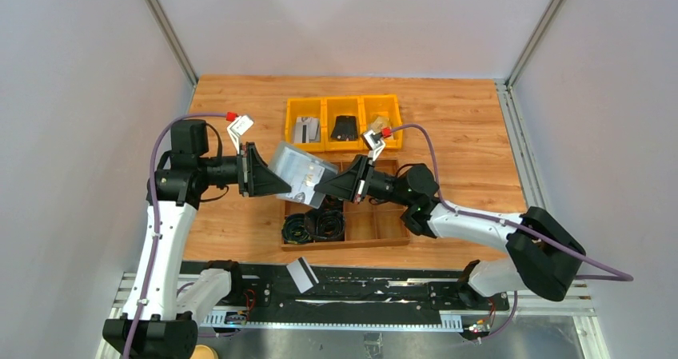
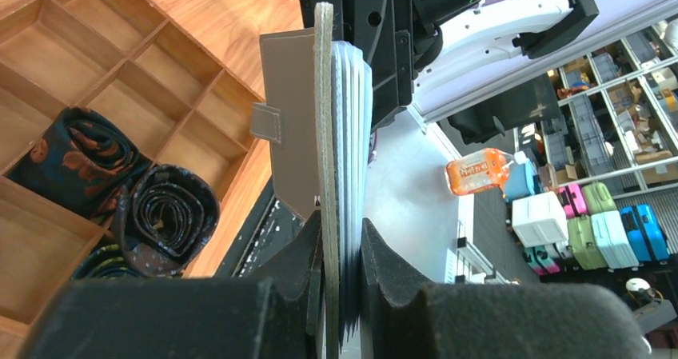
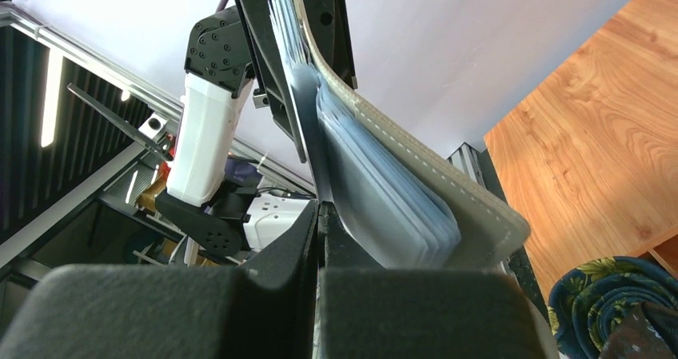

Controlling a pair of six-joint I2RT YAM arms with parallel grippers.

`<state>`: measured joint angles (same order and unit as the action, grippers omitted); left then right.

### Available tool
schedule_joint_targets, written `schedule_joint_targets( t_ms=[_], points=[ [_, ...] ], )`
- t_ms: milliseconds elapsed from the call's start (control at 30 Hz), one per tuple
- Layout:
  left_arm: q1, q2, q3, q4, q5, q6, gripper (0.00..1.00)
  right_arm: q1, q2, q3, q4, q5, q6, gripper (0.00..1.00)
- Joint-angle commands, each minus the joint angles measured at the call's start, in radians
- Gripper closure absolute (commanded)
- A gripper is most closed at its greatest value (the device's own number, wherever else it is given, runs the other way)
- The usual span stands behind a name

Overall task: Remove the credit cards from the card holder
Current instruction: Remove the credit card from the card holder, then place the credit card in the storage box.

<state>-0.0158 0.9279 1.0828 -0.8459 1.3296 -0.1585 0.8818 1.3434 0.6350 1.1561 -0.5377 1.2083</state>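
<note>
Left tool [image 1: 281, 185] and right tool [image 1: 320, 189] face each other in mid-air, both pinched closed.

Table [image 1: 240, 103] carries yellow bins [image 1: 289, 123] and, seemingly, a divided tray [image 1: 377, 225].

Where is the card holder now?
Top view: the card holder hangs mid-table between the left claw and the right claw, above the wooden tray.

No legible writing anywhere.
The orange bottle [image 2: 477, 171] carries a white label, but its lettering is too blurred to read.
</note>
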Motion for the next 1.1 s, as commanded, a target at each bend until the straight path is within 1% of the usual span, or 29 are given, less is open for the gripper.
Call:
schedule_joint_targets(
  t_ms=[0, 67, 133, 267, 367, 400, 433, 467, 567, 600, 633, 667, 767, 900, 1000, 1067],
  points=[
    [0.005, -0.002, 0.044, -0.001, -0.004, -0.013, 0.84, -0.031, -0.039, -0.044, 0.035, -0.003, 0.006, 1.00],
    [0.007, -0.007, 0.040, 0.003, -0.104, 0.003, 0.87, -0.080, -0.064, -0.064, 0.038, -0.024, 0.030, 1.00],
    [0.007, -0.013, 0.030, 0.004, -0.211, 0.035, 0.87, -0.144, -0.095, -0.070, 0.014, -0.053, 0.045, 1.00],
    [0.007, -0.003, 0.020, -0.004, -0.385, 0.088, 0.87, -0.255, -0.146, -0.030, -0.152, -0.132, 0.014, 1.00],
    [0.007, 0.011, 0.021, -0.022, -0.450, 0.125, 0.87, -0.348, -0.143, 0.022, -0.299, -0.183, -0.043, 1.00],
    [0.007, 0.016, 0.020, -0.028, -0.458, 0.137, 0.88, -0.372, -0.131, 0.049, -0.355, -0.197, -0.079, 1.00],
    [0.007, 0.020, 0.018, -0.034, -0.460, 0.140, 0.88, -0.402, -0.113, 0.097, -0.455, -0.200, -0.125, 1.00],
    [0.007, 0.024, 0.017, -0.040, -0.455, 0.147, 0.88, -0.413, -0.086, 0.124, -0.507, -0.193, -0.187, 1.00],
    [0.007, 0.046, 0.004, -0.075, -0.416, 0.175, 0.87, -0.429, 0.038, 0.320, -0.768, -0.145, -0.406, 1.00],
    [0.007, 0.049, -0.004, -0.082, -0.408, 0.184, 0.87, -0.429, 0.094, 0.392, -0.830, -0.128, -0.448, 1.00],
    [0.007, 0.054, -0.014, -0.090, -0.398, 0.194, 0.87, -0.429, 0.182, 0.459, -0.855, -0.130, -0.475, 1.00],
    [0.007, 0.056, -0.016, -0.105, -0.386, 0.215, 0.87, -0.429, 0.225, 0.533, -0.883, -0.133, -0.489, 1.00],
    [0.005, 0.062, -0.014, -0.153, -0.373, 0.286, 0.87, -0.427, 0.446, 0.730, -0.916, -0.137, -0.495, 1.00],
    [0.003, 0.050, -0.023, -0.184, -0.415, 0.380, 0.87, -0.417, 0.689, 0.975, -0.975, -0.124, -0.492, 1.00],
    [0.001, 0.076, -0.002, -0.217, -0.444, 0.413, 0.87, -0.400, 0.823, 1.132, -0.991, -0.113, -0.471, 1.00],
    [-0.004, 0.097, 0.007, -0.217, -0.441, 0.435, 0.87, -0.386, 0.894, 1.192, -0.990, -0.104, -0.462, 1.00]
  ],
)
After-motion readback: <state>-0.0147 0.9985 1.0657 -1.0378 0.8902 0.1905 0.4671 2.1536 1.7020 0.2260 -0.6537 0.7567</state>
